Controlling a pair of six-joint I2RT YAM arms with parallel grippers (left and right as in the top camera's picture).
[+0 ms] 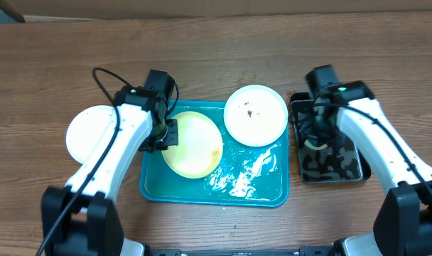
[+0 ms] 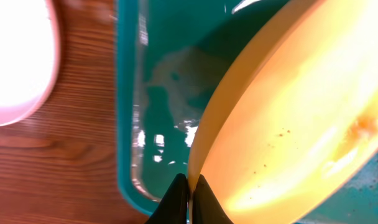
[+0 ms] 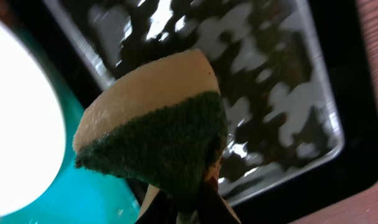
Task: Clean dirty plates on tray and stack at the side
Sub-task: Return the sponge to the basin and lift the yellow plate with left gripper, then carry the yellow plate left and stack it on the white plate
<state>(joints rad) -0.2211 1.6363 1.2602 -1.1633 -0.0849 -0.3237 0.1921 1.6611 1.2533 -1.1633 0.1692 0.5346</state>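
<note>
A teal tray [image 1: 273,195] lies mid-table on the wood table [image 1: 216,50]. Over its left half hangs a yellow plate [image 1: 195,146], and the left gripper [image 1: 166,135] holds that plate's left rim. A white plate with brown specks [image 1: 255,115] overlaps the tray's upper right corner. Wet, foamy glints [image 1: 244,174] cover the tray's lower right. Another white plate [image 1: 88,134] rests on the table left of the tray, partly behind the left arm. Just right of the tray stands a black tub [image 1: 344,167]; the right gripper [image 1: 317,135] hangs over it, a pale sponge [image 1: 315,144] showing beneath.

tray [image 1: 152,189]: teal | plate [image 1: 195,146]: pale yellow | sponge [image 3: 158,140]: green, cream | tub [image 1: 331,165]: black
</note>
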